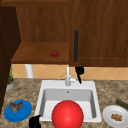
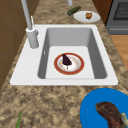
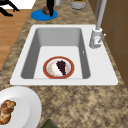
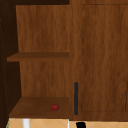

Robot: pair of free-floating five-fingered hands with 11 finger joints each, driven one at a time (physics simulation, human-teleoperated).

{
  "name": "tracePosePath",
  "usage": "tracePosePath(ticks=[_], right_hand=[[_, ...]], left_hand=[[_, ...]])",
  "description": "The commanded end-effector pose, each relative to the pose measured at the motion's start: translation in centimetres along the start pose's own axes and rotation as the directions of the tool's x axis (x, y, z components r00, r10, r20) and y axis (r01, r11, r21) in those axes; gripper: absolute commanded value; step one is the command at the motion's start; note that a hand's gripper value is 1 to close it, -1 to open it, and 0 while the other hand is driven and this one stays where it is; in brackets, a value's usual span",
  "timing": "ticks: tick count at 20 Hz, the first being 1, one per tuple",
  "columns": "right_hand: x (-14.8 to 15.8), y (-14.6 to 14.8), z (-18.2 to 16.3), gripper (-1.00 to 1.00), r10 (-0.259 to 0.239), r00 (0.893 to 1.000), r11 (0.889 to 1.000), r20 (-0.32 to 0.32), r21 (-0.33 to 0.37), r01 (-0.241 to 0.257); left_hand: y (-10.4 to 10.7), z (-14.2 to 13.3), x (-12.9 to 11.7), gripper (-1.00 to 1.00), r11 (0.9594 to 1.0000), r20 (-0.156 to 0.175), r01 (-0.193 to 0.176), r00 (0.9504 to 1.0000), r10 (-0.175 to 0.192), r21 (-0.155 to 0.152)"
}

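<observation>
Warm-grained wooden cabinet (image 1: 100, 32), speckled stone-look counter (image 2: 50, 100), smooth matt white sink (image 2: 25, 65), and a glossy red ball (image 1: 67, 114).

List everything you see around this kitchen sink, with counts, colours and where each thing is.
Sink: one, white, set in the speckled counter.
Faucet: one, grey, behind the basin.
Red-rimmed plate: one, in the basin, holding a dark piece of food.
Blue plate: one, counter left of the sink, with brown food.
White plate: one, counter right of the sink, with a pastry.
Green vegetable: one, behind the white plate.
Apple: one, red, on the open cabinet shelf.
Cabinet handle: one, dark, upright.
Left hand: black, by the sink's front left corner.
Right hand: black, beside the faucet.
</observation>
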Motion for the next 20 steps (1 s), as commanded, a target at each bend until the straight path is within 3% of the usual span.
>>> tracePosePath(ticks=[1,7,12,13,15,17,20], right_hand=[[0.0,0.8,-1.8,-1.00,-0.004,1.000,0.993,-0.002,0.121,0.005],[0.7,3.1,-7.0,-1.00,-0.041,0.999,0.982,0.006,0.185,0.039],[0.9,6.3,-11.6,-1.00,-0.012,0.999,0.984,0.039,0.180,0.005],[0.8,6.8,-12.3,-1.00,-0.028,0.999,0.981,0.045,0.192,0.019],[0.6,6.3,-12.9,-1.00,-0.031,0.998,0.973,0.047,0.231,0.019],[0.6,6.5,-13.2,-1.00,-0.062,0.997,0.953,0.037,0.298,0.048],[0.7,6.9,-13.8,-1.00,-0.066,0.997,0.930,0.046,0.364,0.045]], left_hand=[[0.0,0.0,0.0,0.00,1.0000,0.000,0.000,1.0000,0.000,0.000],[0.0,0.0,0.0,0.00,1.0000,0.000,0.000,1.0000,0.000,0.000],[0.0,0.0,0.0,0.00,1.0000,0.000,0.000,1.0000,0.000,0.000],[0.0,0.0,0.0,0.00,1.0000,0.000,0.000,1.0000,0.000,0.000],[0.0,0.0,0.0,0.00,1.0000,0.000,0.000,1.0000,0.000,0.000],[0.0,0.0,0.0,0.00,1.0000,0.000,0.000,1.0000,0.000,0.000],[0.0,0.0,0.0,0.00,1.0000,0.000,0.000,1.0000,0.000,0.000]])
